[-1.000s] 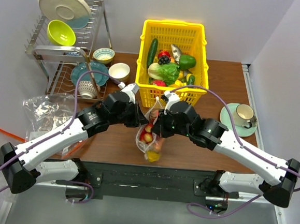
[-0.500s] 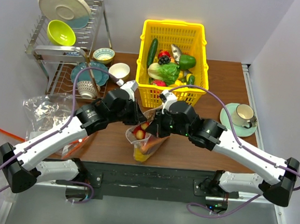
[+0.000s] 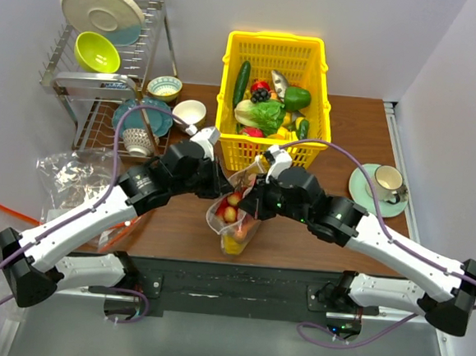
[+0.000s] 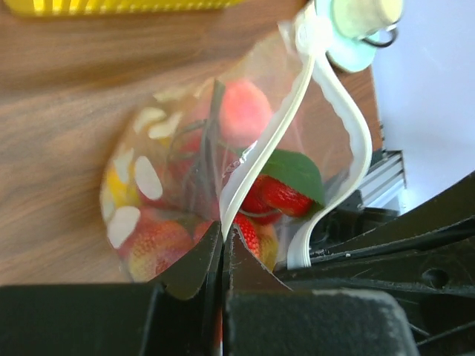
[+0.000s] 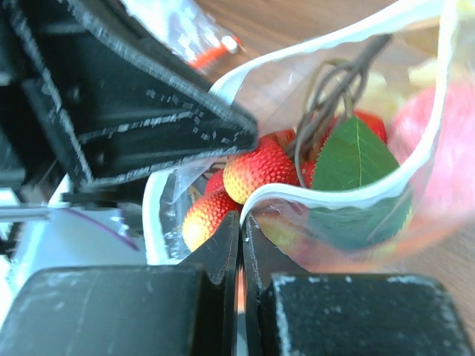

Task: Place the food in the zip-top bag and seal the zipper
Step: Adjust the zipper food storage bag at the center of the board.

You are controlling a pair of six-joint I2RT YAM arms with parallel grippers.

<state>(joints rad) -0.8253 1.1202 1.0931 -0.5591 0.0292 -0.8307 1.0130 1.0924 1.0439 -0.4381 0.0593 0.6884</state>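
**Brown tabletop, bag held aloft: food is in, zipper not yet closed**

Brown wooden table [image 3: 357,130] fills the scene, with a yellow slatted plastic basket [image 3: 229,78] of toy vegetables at its far edge. In front of the basket the white-and-black left arm [image 3: 95,216] and right arm [image 3: 390,239] meet. Between them hangs the zip-top bag [image 3: 232,227], clear plastic printed with whitish round dots.

Over the last second the bag has swung toward the left arm and back. The right arm's wrist has drawn a little to the right and nearer the bases. The top of the bag now looks rounder than it did a second ago. I judge that loading is finished and that the mouth is being held apart rather than pressed together, so sealing remains.

Inside sits the food [image 4: 271,194]: red-and-yellow toy berries, a pink peach and a green leaf, all below the mouth.

The zipper [image 4: 256,156], a whitish ridged strip, runs in an open loop, its two lips well apart in the middle. The left gripper [image 4: 223,233] is clamped tight on one lip, which rises straight from its fingertips. The right gripper [image 5: 240,222] is pinched just as narrowly on the other lip. The berries lie just beyond its tips, and the left gripper's black finger is close above.
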